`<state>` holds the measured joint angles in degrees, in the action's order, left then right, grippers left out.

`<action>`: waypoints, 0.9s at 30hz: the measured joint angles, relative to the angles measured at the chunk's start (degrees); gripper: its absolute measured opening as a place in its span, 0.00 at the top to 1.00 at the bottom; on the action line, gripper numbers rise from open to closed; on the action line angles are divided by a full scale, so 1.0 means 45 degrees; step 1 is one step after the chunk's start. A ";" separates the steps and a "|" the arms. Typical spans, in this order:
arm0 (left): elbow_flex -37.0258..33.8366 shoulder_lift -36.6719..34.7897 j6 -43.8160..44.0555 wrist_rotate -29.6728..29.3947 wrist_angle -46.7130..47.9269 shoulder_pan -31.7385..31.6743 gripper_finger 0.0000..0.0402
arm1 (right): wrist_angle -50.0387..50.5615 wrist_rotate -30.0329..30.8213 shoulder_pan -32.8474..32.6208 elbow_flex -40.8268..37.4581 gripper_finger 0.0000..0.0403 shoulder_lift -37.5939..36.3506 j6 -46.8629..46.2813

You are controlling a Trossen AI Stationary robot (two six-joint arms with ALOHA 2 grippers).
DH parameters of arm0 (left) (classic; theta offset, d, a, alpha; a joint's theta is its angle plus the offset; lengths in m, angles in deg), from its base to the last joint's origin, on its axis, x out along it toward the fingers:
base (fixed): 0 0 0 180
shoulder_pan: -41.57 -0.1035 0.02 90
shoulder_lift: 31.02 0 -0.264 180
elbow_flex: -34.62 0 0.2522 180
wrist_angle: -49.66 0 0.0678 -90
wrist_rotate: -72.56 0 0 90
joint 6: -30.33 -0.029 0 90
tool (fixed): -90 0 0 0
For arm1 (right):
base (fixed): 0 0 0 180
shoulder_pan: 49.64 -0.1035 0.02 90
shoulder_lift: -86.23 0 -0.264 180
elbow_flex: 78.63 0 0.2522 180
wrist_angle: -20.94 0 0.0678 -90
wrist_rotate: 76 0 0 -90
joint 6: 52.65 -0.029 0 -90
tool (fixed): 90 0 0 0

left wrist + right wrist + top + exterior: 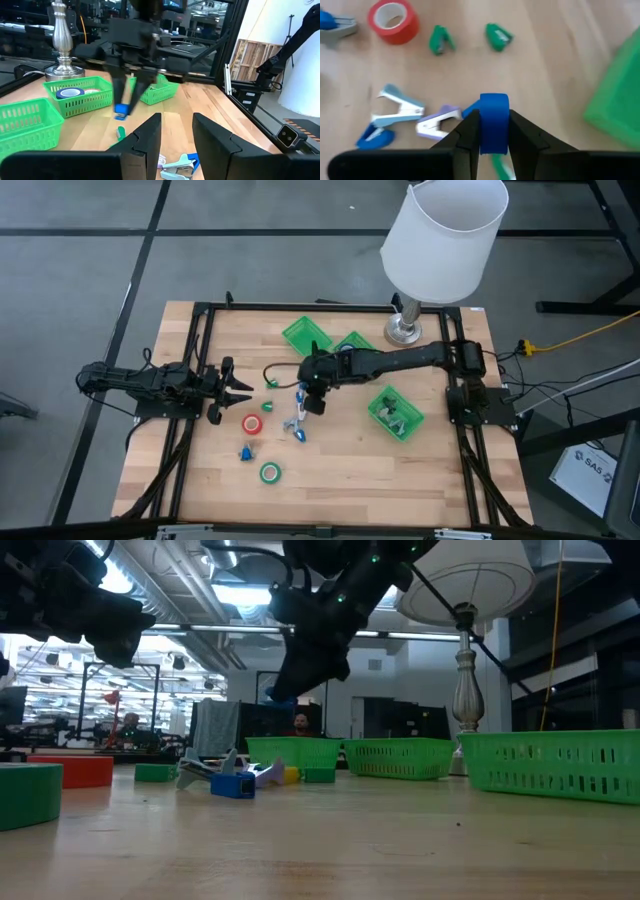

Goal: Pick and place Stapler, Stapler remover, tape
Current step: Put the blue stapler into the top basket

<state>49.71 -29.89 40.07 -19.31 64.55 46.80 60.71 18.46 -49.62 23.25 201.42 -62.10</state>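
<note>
The right gripper [494,131] hangs above the middle of the worktop [340,470], its fingers clenched on a small blue stapler [494,120]. Under it lie stapler removers [400,107] and a red tape [394,21]. The left gripper [240,389] waits at the left side, its fingers parted and holding nothing.

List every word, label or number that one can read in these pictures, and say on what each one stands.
"SA...": dark letters on the white box on the floor right of the table; the rest is too blurred to read.
Red tape, green tray, and the blue piece in the right hand: no text visible.
</note>
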 joint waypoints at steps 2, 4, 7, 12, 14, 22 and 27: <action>0.0003 0.0000 0.0002 0.0002 -0.0002 0.0002 0.73 | -0.0029 0.0001 0.0280 0.0000 0.80 -0.0046 0.0417; 0.0001 -0.0001 0.0000 0.0000 -0.0004 0.0003 0.73 | 0.0006 -0.0002 0.0594 0.0000 0.80 -0.0109 0.0732; 0.0000 0.0000 0.0000 0.0000 -0.0004 0.0005 0.73 | -0.0008 -0.0001 0.1167 0.0000 0.80 -0.0151 0.1206; 0.0002 -0.0003 0.0000 0.0001 -0.0002 0.0000 0.73 | -0.0309 0.0195 0.2247 0.0000 0.80 -0.0197 0.1592; 0.0005 -0.0001 0.0001 0.0000 0.0000 0.0001 0.73 | -0.0518 0.0196 0.2639 0.0000 0.80 -0.0197 0.1692; 0.0002 0.0000 0.0000 0.0002 0.0000 0.0002 0.73 | -0.1524 -0.0483 0.3663 0.0000 0.80 -0.0197 0.3276; 0.0000 -0.0005 0.0005 0.0000 0.0000 0.0000 0.73 | -0.1591 -0.0574 0.3966 -0.0003 0.78 -0.0197 0.3912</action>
<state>49.71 -29.91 40.09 -19.31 64.55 46.80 53.55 15.88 -31.77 23.23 200.53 -44.50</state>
